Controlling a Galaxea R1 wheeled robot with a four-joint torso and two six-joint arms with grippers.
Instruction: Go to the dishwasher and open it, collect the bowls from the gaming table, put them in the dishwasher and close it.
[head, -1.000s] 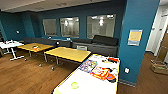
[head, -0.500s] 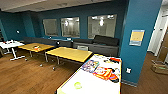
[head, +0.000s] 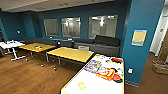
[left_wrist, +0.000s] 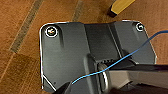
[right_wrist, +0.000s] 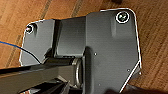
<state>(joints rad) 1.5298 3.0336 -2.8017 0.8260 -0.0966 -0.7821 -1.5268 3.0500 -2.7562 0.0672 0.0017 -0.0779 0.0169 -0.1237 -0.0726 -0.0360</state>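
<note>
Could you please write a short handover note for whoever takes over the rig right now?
Grippers: I cannot tell if either is open or shut; both wrist views look down on wood floor.
Place: a lounge with yellow tables, a dark sofa, a teal pillar, and a white table with colourful items close ahead.
Job's things: dishwasher unseen here; gaming table is the white table close ahead, with a bowl on it.
Done: nothing visible.
Left: all steps.

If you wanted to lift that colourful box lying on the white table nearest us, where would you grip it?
Probably by the long edges of the colourful box, coming from above: it lies flat on the white table, so its sides offer little to grip.
</note>
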